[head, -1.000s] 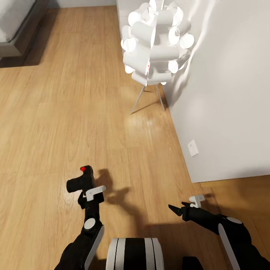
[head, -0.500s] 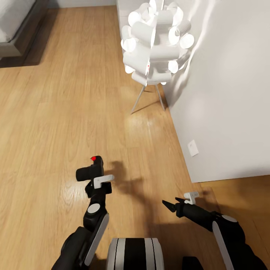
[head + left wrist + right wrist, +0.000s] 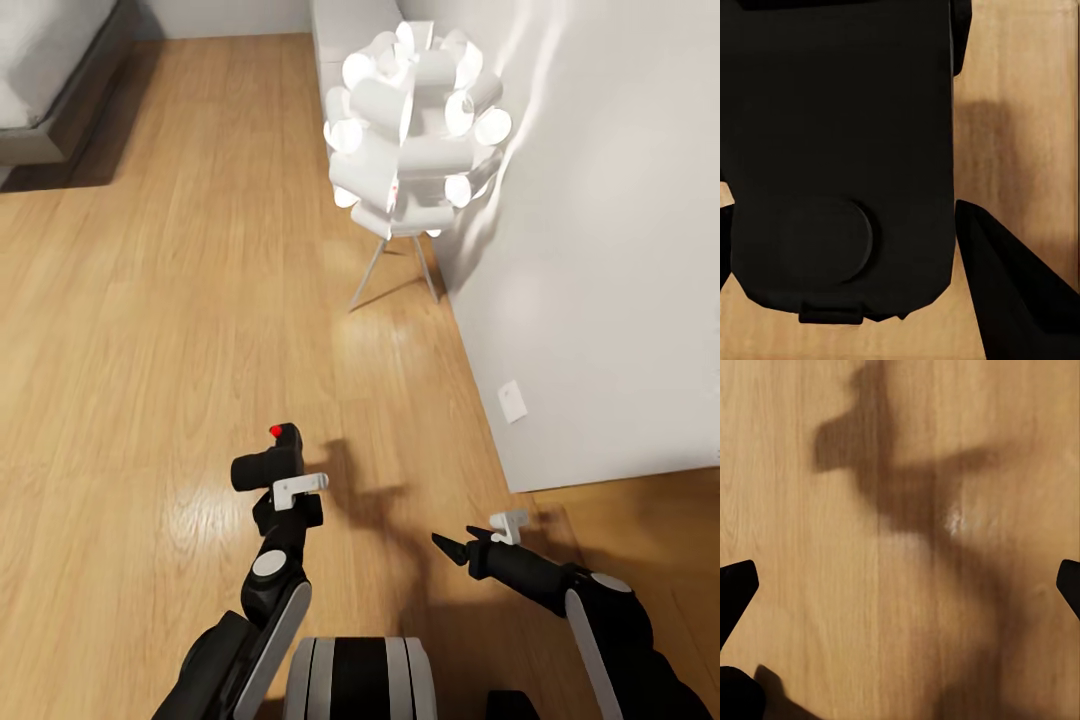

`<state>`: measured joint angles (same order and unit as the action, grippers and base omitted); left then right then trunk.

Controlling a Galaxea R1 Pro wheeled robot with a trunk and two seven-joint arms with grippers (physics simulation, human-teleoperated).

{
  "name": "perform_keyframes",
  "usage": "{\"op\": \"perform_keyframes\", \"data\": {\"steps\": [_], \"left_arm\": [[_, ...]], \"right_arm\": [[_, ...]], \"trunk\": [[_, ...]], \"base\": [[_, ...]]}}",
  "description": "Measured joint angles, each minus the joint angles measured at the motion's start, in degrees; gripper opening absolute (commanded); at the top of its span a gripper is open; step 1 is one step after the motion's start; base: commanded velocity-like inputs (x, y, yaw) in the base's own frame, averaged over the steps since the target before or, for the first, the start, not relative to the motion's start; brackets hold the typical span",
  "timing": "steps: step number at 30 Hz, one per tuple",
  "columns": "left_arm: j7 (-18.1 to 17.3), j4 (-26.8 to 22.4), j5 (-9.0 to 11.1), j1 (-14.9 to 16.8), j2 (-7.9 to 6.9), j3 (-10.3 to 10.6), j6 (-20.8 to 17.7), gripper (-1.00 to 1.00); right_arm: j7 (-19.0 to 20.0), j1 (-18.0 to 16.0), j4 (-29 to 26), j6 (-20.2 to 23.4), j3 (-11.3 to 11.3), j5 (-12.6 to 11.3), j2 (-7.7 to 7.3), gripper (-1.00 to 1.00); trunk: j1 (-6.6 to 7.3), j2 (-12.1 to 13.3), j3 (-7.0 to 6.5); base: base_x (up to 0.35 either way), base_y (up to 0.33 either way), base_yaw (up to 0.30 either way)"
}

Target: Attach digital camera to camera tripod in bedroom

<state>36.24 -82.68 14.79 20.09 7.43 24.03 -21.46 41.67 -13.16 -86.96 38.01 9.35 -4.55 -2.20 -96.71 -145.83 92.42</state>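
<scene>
Camera-carrying falls to our left pincer, which pinches the digital camera upright over the floor, red button far, while our right pincer hangs spread and empty, no tripod ahead yet.

The floor is light wood planks with a soft gloss; the digital camera looks matt black plastic; the lamp has thin metal legs
</scene>
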Motion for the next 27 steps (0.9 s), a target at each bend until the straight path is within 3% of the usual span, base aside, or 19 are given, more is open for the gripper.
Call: {"op": "perform_keyframes", "data": {"steps": [2, 5, 10, 11, 15, 18, 24, 25, 27], "left_arm": [[0.07, -0.03, 0.44, 0.00, -0.06, -0.01, 0.06, -1.00], [0.03, -0.18, 2.64, 0.00, -0.24, -0.10, 0.19, -1.00], [-0.75, -1.72, 10.33, 0.03, -2.43, -0.11, 0.22, -1.00], [-1.24, -2.53, 12.70, 0.03, -3.95, -0.01, 0.14, -1.00], [-3.63, -3.72, 17.50, 0.01, -7.82, 0.04, 0.04, -1.00], [-10.42, -4.30, 23.45, 0.04, -13.10, -0.20, -0.21, -1.00], [-21.68, -4.46, 32.37, 0.07, -20.26, -0.28, -0.19, -1.00], [-25.03, -4.40, 35.40, 0.06, -22.43, -0.30, -0.10, -1.00], [-27.88, -4.29, 38.46, 0.07, -24.52, -0.30, -0.01, -1.00]], "right_arm": [[0.00, 0.00, 0.02, 0.00, -0.02, 0.00, 0.00, 1.00], [0.00, 0.00, 0.05, 0.00, -0.06, 0.00, 0.00, 1.00], [0.00, 0.00, 0.01, -0.04, -0.12, 0.00, 0.00, 1.00], [0.00, 0.00, 0.00, -0.04, -0.14, 0.00, 0.00, 1.00], [0.00, 0.00, 0.02, -0.07, -0.21, 0.00, 0.00, 1.00], [0.00, 0.00, 0.04, -0.08, -0.25, 0.00, 0.00, 1.00], [0.05, 0.00, 0.00, -0.21, -0.26, 0.00, 0.00, 1.00], [0.05, 0.00, -0.01, -0.23, -0.26, 0.00, 0.00, 1.00], [0.04, 0.00, -0.02, -0.24, -0.26, 0.01, 0.00, 1.00]], "trunk": [[0.05, 0.03, -0.44], [0.13, 0.07, -1.11], [0.26, 0.13, -2.22], [0.28, 0.15, -2.44], [0.39, 0.20, -3.32], [0.46, 0.24, -3.99], [0.62, 0.32, -5.32], [0.64, 0.34, -5.54], [0.70, 0.36, -5.99]], "base": [[0.000, 0.000, 0.000], [0.000, 0.000, 0.000], [0.000, 0.000, 0.000], [0.000, 0.000, 0.000], [0.000, 0.000, 0.000], [0.000, 0.000, 0.000], [0.000, 0.000, 0.000], [0.000, 0.000, 0.000], [0.000, 0.000, 0.000]]}}
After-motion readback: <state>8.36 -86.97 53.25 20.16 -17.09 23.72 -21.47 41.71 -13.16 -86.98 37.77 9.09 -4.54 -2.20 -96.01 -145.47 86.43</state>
